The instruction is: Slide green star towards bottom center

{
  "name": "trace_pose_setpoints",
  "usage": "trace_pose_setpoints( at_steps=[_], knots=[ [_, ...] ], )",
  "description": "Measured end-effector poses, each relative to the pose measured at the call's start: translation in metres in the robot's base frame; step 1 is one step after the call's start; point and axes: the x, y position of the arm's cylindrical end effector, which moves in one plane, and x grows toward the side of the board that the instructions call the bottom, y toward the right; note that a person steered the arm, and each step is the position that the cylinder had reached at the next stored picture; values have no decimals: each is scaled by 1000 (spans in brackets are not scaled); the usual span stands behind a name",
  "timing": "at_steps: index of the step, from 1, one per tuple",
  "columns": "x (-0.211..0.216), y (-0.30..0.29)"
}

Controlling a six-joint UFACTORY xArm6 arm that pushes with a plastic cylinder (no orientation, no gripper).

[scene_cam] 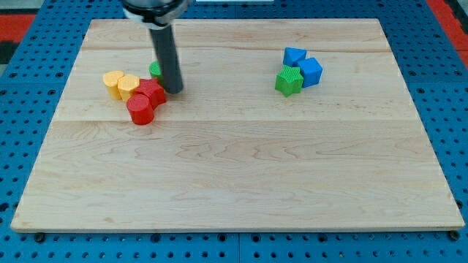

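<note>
Two green blocks are in view. One green block (289, 80) sits at the view's upper right, touching two blue blocks; its notched outline looks like a star. The other green block (154, 69) is mostly hidden behind my rod at the upper left, so I cannot make out its shape. My tip (175, 90) rests on the board just right of a red block (152, 93) and just below and right of the hidden green block. It is far to the left of the right-hand green block.
Two yellow blocks (111, 82) (129, 86) lie left of the red block. A second red block, a cylinder (140, 109), sits below them. A blue block (294, 56) and a blue cube (311, 71) stand at the upper right. The wooden board (241, 183) lies on a blue pegboard.
</note>
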Motion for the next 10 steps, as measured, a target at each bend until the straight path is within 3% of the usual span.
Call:
trace_pose_setpoints(
  at_steps=[2, 3, 4, 6, 8, 10],
  knots=[
    [61, 173],
    [52, 291],
    [28, 333],
    [-36, 269],
    [-36, 159],
    [-27, 100]
  ],
)
